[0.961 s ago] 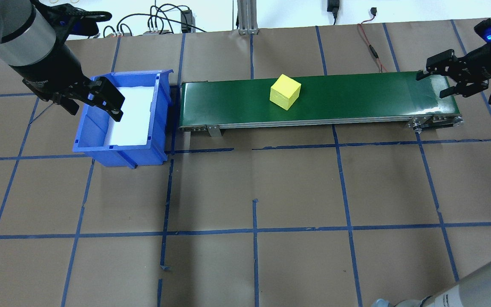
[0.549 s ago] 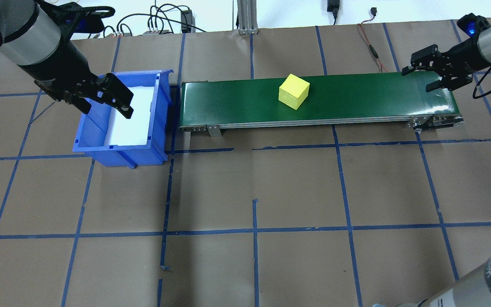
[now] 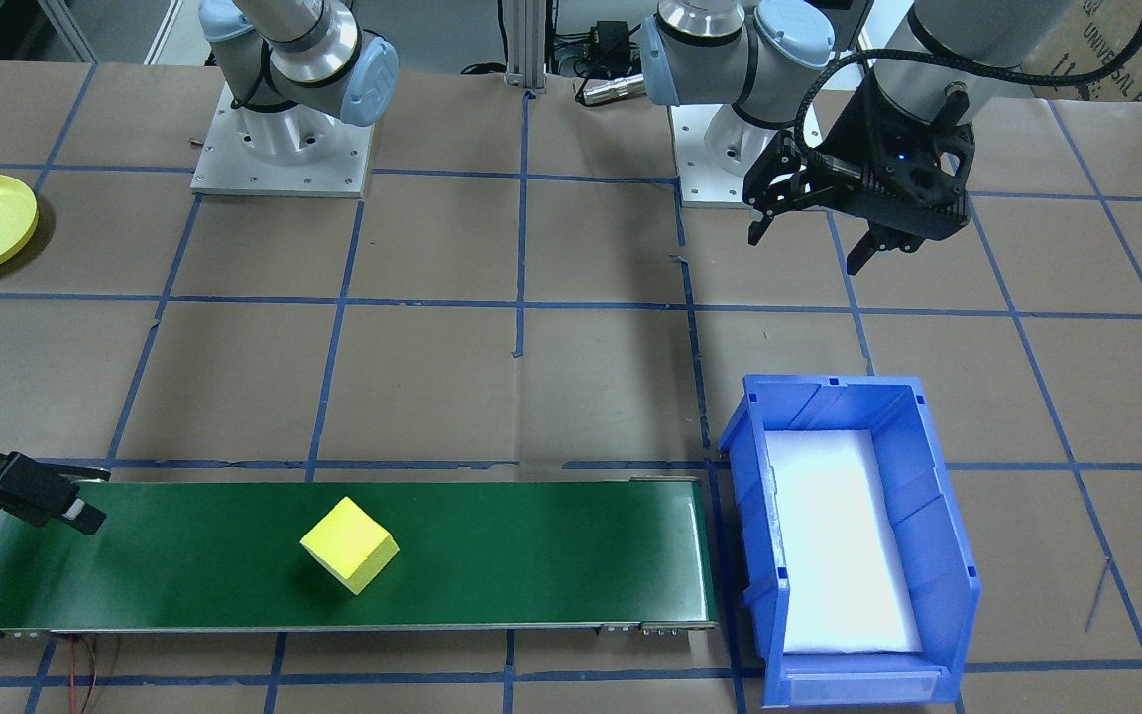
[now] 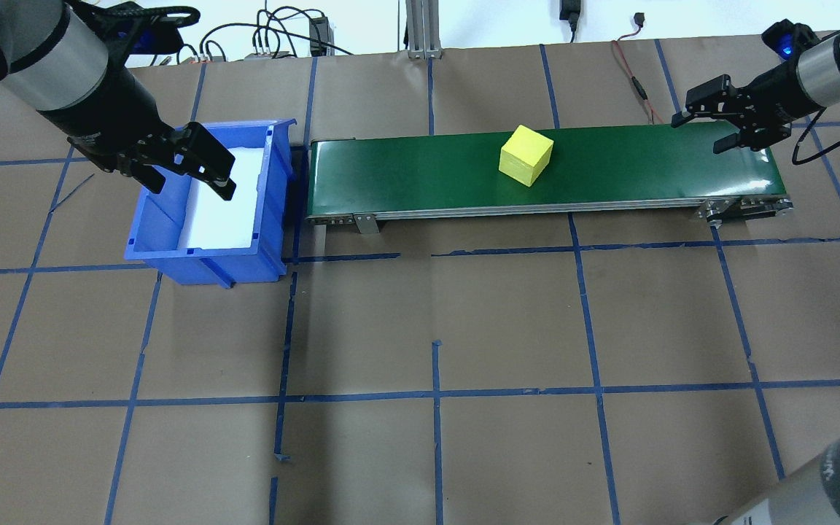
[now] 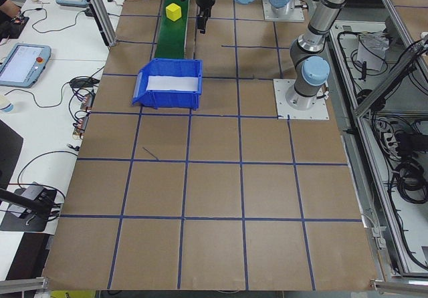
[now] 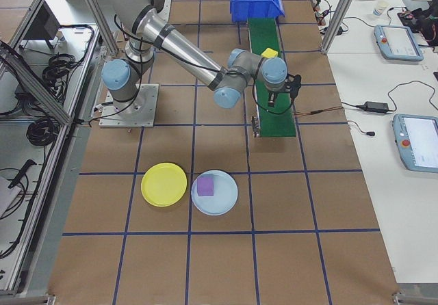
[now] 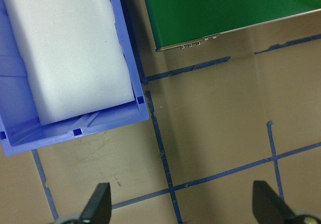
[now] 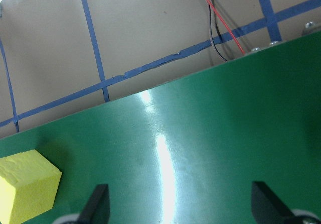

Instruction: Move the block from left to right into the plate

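Your left gripper hangs with its jaws spread wide and nothing between them, its fingertips showing far apart at the bottom corners of the left wrist view. It hovers high over the bare table on the robot's side of the blue bin, and touches neither.

Your right gripper is also released and empty, its fingers well apart in the right wrist view. It sits over the right end of the green conveyor belt, tilted down toward the belt surface; you cannot tell from these views whether a fingertip touches the belt.

The yellow block stands on the belt, near its middle, turned so one corner points toward the robot. It is well apart from both grippers, though it shows at the lower left edge of the right wrist view. The yellow plate lies on the table off the belt's right end, on the robot's side, just beside a pale blue plate that carries a purple block.

Compared with a second ago, the yellow block has travelled to the right along the belt. Your right gripper has shifted left and toward the far edge of the belt. Your left gripper has edged slightly to the right and away from the robot over the table beside the bin. Both sets of jaws are as wide as before.
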{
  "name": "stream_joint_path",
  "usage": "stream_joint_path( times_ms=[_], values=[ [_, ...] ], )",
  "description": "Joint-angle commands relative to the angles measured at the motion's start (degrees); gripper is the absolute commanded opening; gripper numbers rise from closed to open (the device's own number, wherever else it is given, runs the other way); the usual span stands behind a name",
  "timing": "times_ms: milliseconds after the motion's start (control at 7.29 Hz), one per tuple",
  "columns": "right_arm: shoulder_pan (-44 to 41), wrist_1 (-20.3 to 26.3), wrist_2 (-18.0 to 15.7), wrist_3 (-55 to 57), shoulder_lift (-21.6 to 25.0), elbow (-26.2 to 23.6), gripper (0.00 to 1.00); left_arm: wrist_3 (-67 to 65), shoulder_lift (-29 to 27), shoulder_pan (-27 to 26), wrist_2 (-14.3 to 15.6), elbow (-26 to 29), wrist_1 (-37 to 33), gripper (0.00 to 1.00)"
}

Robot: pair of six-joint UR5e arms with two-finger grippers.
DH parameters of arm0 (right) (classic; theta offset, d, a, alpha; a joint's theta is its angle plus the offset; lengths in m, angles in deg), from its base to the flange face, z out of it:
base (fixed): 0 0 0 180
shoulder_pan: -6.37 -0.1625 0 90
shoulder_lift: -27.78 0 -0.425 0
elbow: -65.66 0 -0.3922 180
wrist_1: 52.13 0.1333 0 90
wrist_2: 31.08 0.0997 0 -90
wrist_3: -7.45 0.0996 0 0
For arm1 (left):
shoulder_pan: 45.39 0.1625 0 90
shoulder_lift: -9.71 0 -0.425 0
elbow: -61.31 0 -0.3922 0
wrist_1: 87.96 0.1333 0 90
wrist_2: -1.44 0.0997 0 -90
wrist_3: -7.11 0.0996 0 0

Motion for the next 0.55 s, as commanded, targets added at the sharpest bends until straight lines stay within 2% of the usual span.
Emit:
stream_joint_path(
  times_ms=[0, 412],
  values=[
    [-0.1, -1.7, 0.0, 0.0, -0.3, 0.0, 1.00, 0.0, -0.1, -0.1, 0.1, 0.0, -0.1, 1.00],
    [-1.2, -3.4, -0.1, -0.5, -1.3, 0.0, 1.00, 0.0, -0.1, -0.3, 0.0, 0.0, -0.4, 1.00]
  ],
)
